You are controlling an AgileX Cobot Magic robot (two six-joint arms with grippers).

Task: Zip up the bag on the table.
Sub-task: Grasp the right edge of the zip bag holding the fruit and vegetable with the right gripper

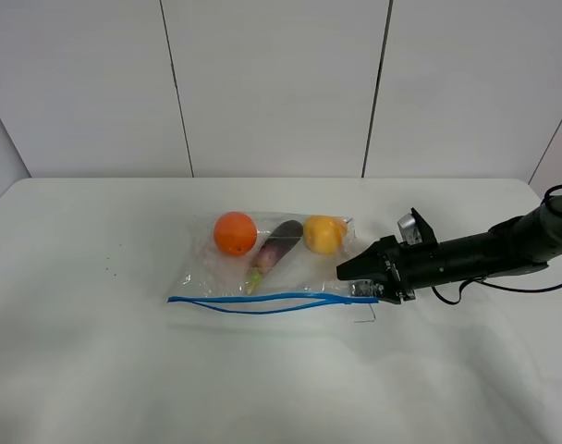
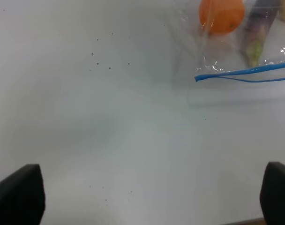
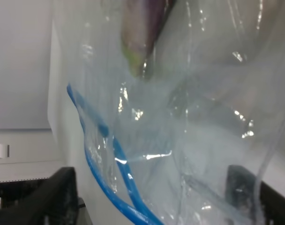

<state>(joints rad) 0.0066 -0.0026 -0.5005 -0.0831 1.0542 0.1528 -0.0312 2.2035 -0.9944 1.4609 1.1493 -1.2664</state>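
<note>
My L gripper [image 2: 148,194] shows only in the L wrist cam. Its two dark fingertips [image 2: 20,194] are spread wide w/ nothing btwn them, and it hovers over bare table [image 2: 109,140]. The high cam doesn't catch this arm. The L wrist cam also shows a scatter of tiny dark specks [image 2: 102,58] on the white top and the L end of the bag [image 2: 203,56], well apart from my fingertips.

The high cam gives the whole layout. The bag lies flat near mid-table, w/ the blue zipper strip [image 1: 198,301] along its near long edge. The two tracks meet at the L end but gape apart through the middle, so that stretch is unzipped. Inside, L to R, are an orange [image 1: 235,232], a purple eggplant [image 1: 276,242] lying tilted w/ its green stem end toward the zipper, and a yellow fruit [image 1: 323,234].

My R gripper [image 1: 355,280] sits at the bag's R end by the zipper corner, w/ the arm reaching in from the R. The high cam doesn't resolve the finger gap, but the R wrist cam does. There the dark fingers [image 3: 58,197] stand well apart, not clamped, w/ crinkled clear plastic and both blue tracks btwn them. I can't tell if either finger touches the plastic. That cam also shows the eggplant's stem end close up, blurred.
</note>
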